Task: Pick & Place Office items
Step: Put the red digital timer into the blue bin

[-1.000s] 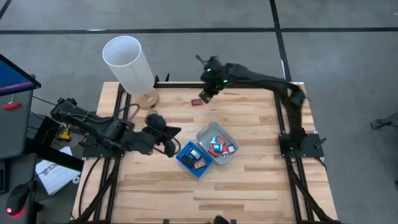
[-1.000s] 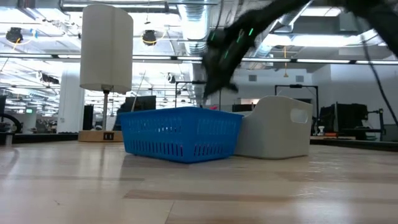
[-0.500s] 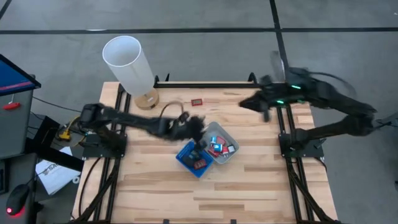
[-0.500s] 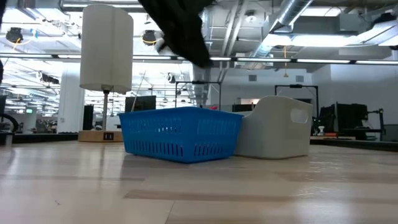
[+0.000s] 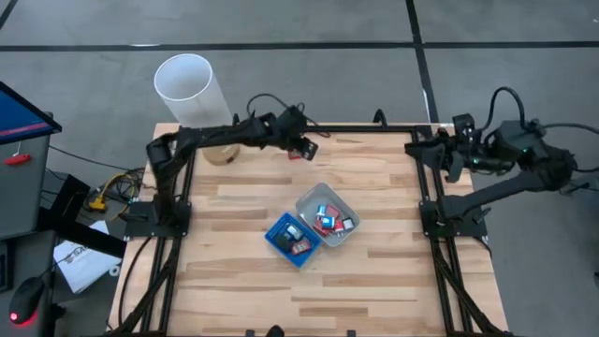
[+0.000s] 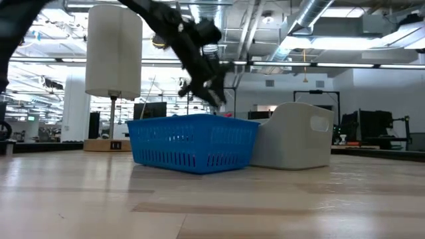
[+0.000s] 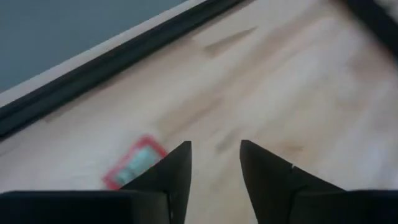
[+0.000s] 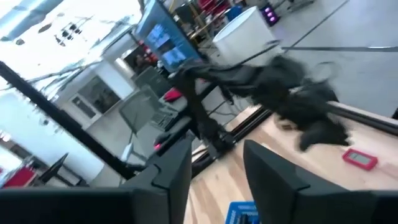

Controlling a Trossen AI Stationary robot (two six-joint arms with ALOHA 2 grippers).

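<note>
A: Where is the left end effector (image 5: 306,147) placed?

B: It is held over the far part of the wooden surface (image 5: 374,262), just beside a small red office item (image 5: 294,153) lying alone on the boards near the far edge. In the left wrist view the same red item (image 7: 134,162) is seen flat on the wood, partly hidden behind one of the fingers (image 7: 171,171). A narrow gap is shown between the two fingers, and nothing is held between them.

A: And the right end effector (image 5: 456,148)?

B: It is kept at the far right edge of the surface, well apart from the trays. In the right wrist view its fingers (image 8: 177,168) are seen parted by a narrow gap, with nothing gripped.

A: Where are the remaining office items found?

B: Small red, blue and white pieces are gathered in the grey tray (image 5: 310,202), and a few in the blue tray (image 5: 275,238), which touches it near the middle of the surface. A white cylinder (image 5: 192,92) on a wooden base is stood at the far left corner.
</note>
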